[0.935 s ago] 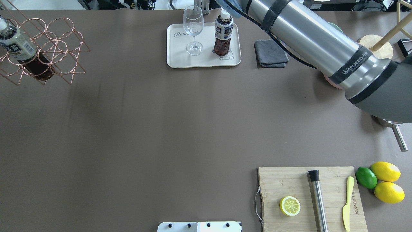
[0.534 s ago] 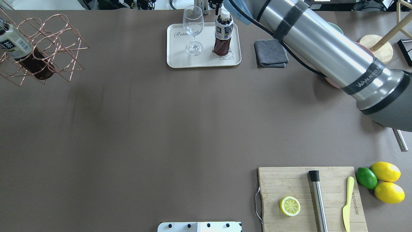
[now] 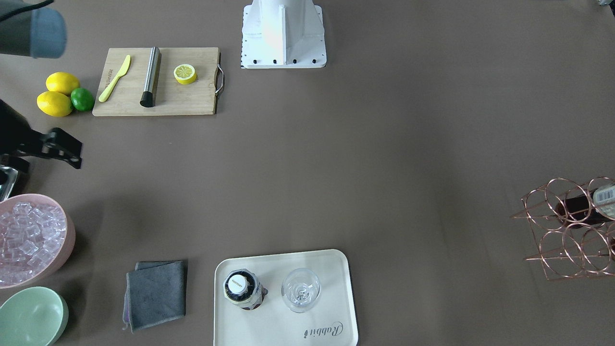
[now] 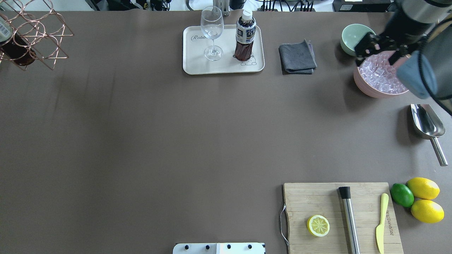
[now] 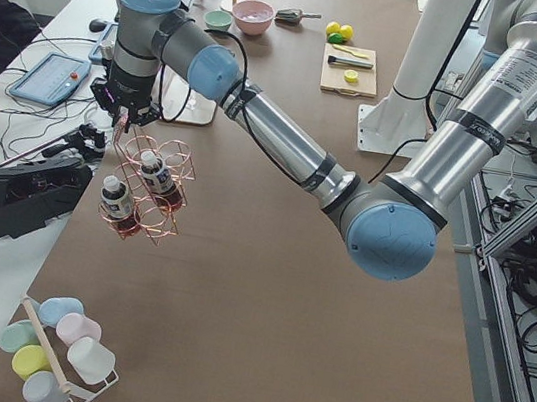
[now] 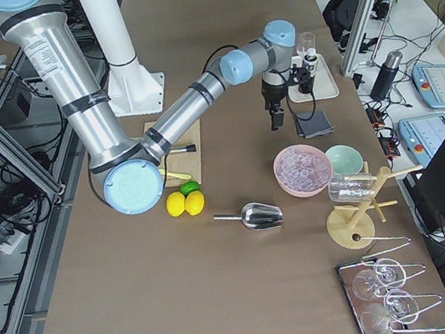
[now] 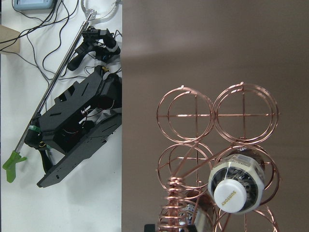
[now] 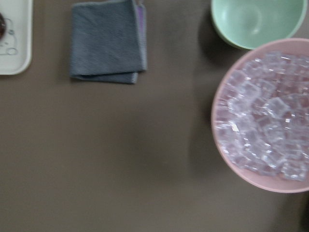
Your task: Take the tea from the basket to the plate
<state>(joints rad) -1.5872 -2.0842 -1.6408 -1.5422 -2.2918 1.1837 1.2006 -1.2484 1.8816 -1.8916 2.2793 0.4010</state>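
At the far edge of the surface [image 4: 176, 141], mid-width, the tea [image 4: 245, 37] stands upright on the plate [image 4: 197, 67], cap up, just beside a wine glass [image 4: 212, 31] and not touching it. I judge that bottle delivered.

Right end effector [image 4: 383, 49]: it hangs over bare table beside the bowl of ice [image 4: 357, 82], well apart from the plate, and the tea lies toward the robot's left of it. Its jaws appear parted in the overhead view, with ice showing between them, and they hold nothing. The right wrist view shows only a sliver of the bottle and a corner of the plate.

Left end effector [image 5: 120, 110]: it sits directly above the basket [image 3: 567, 230], at the coiled handle [image 7: 175, 208]. The basket appears to hang below it, clear of the surface, at the far left corner. Its jaws are closed on the handle.

Two more bottles [image 5: 117, 201] sit in the basket's rings. Their long axes are steeply tilted, caps uppermost, and one white cap [image 7: 236, 195] faces the left wrist camera almost squarely.

Finding: if a further bottle is wanted, it lies across the whole width of the surface from the free right end effector, with the plate between them. The left arm is much nearer, but I judge it taken up with the basket. Any draw would have to follow the ring axis, cap first.
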